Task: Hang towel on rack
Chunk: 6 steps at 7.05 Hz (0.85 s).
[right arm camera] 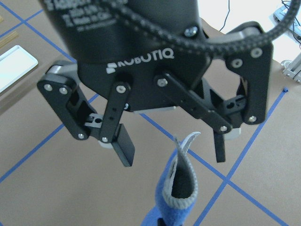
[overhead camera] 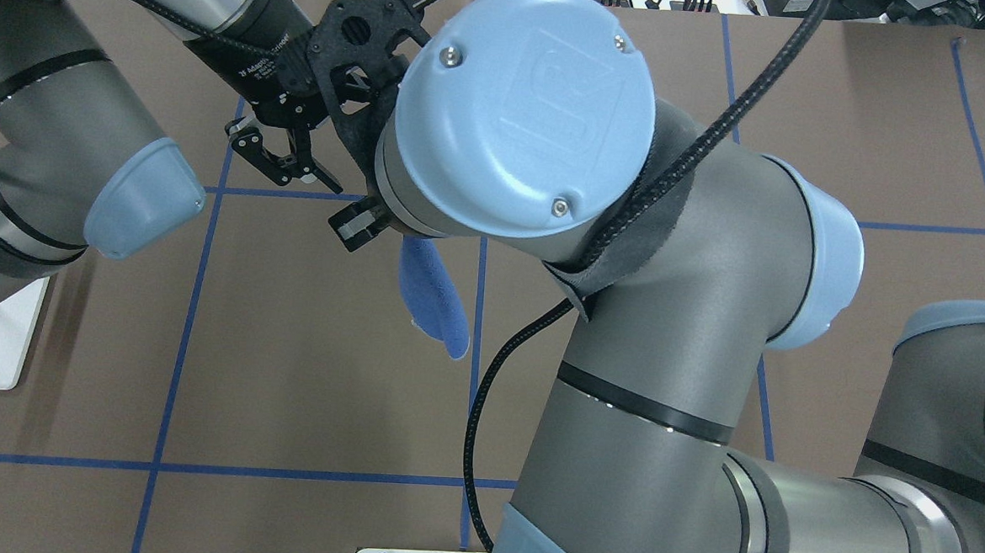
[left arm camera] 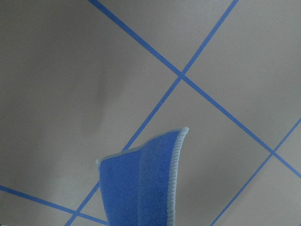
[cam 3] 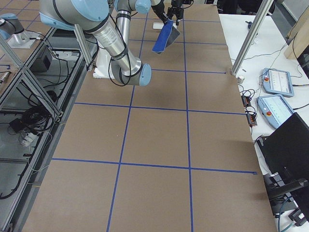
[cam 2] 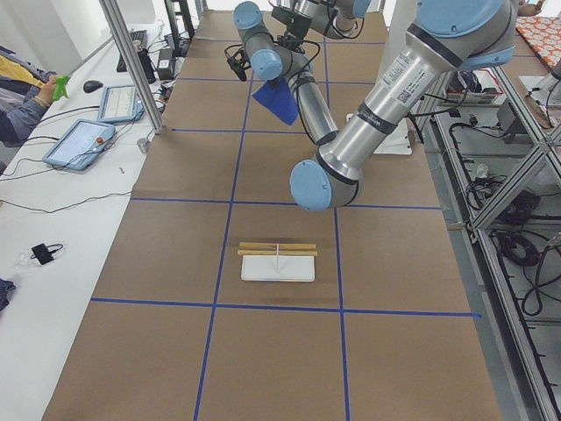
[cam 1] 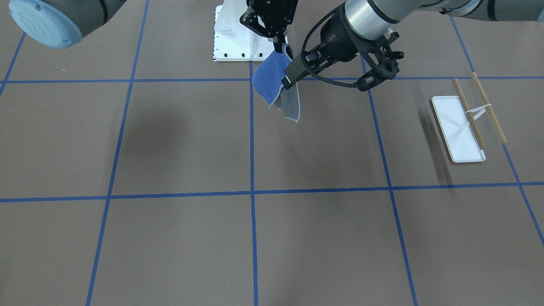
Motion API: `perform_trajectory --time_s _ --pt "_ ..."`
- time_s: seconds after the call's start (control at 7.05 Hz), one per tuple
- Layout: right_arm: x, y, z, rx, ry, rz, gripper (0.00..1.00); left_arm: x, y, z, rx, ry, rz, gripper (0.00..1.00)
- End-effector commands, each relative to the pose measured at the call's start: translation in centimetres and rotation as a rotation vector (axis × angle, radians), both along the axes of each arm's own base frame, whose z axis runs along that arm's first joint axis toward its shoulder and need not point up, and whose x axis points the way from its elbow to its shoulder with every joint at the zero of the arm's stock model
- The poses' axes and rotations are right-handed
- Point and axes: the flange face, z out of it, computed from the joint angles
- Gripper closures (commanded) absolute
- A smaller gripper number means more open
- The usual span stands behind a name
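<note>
Robot lifts towel, hand-over pending: the right gripper (cam 1: 278,44) is clamped on the top edge of the towel (cam 1: 267,78). The cloth hangs above the table (cam 1: 170,140) near the middle of the robot's side, blue face out with the grey backing showing behind.

The left gripper (right arm camera: 172,157) stands wide open at the towel's upper corner. In the right wrist view one finger shows to each side, and neither is pressed on the cloth. It looks ready to take the towel.

The lift is done; the hanging is not. The rack (cam 1: 458,138) sits well apart on the robot's left side of the table, its two wooden dowels (cam 1: 468,111) bare. Left to do, by this reading: the transfer, the carry across and the drape over a bar.

Just behind the towel stands the white bolted pedestal (cam 1: 231,40). The left arm's wrist (cam 1: 369,15) stretches above the ground between towel and rack. Tablets (cam 2: 81,145) lie on the operators' bench (cam 2: 53,202).
</note>
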Motion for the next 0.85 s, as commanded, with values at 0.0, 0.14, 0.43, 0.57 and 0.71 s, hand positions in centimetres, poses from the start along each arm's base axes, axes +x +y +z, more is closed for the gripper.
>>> perform_trajectory --time_s 0.0,0.14,0.43,0.57,0.71 --pt "0.05 -0.01 -0.12 0.025 0.007 -0.009 1.00 0.05 0.20 -0.14 -0.010 0.003 0.002 0.47" --pt "0.10 0.00 -0.23 0.030 0.006 -0.009 1.00 0.01 0.25 -0.18 -0.009 0.004 0.002 0.47" --pt "0.15 -0.08 -0.41 0.035 0.004 -0.001 1.00 0.01 0.39 -0.28 -0.006 0.005 0.003 0.47" --pt "0.15 -0.08 -0.41 0.035 0.004 -0.001 1.00 -0.02 0.57 -0.40 -0.005 0.007 0.004 0.47" --pt "0.15 -0.08 -0.41 0.035 0.004 -0.001 1.00 -0.02 0.59 -0.41 -0.006 0.008 0.006 0.75"
